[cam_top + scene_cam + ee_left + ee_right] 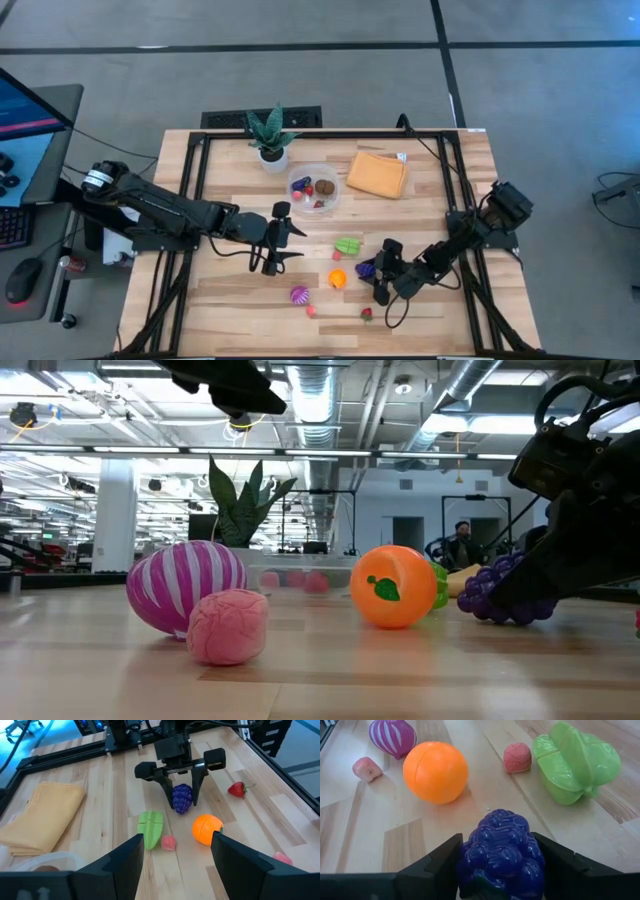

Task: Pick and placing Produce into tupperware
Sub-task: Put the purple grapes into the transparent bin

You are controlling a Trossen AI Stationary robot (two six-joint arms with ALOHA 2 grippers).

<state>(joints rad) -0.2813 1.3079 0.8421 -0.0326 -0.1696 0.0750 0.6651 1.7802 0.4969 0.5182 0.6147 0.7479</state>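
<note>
My right gripper (377,276) is shut on a purple toy grape bunch (500,852) near the table's right front. Loose produce lies on the wood around it: a green leafy piece (347,245), an orange ball (337,279), a purple-and-white striped piece (299,294), small pink pieces (311,310) and a red strawberry (367,314). The clear round tub (314,187) stands at the table's far middle with several brown, purple and red pieces inside. My left gripper (277,240) is open, hovering left of the green piece, touching nothing. My right gripper pinches the grape bunch (182,797) between its two fingers (167,790), one on each side of the bunch's upper part. The fingers slant down from the table's right. The bunch lies on its side, resting on the wood.
A folded orange cloth (377,174) lies right of the tub and a potted plant (270,137) stands at its left. Black frame rails (195,170) run along the table's edges. Bare wood lies between the tub and the green piece.
</note>
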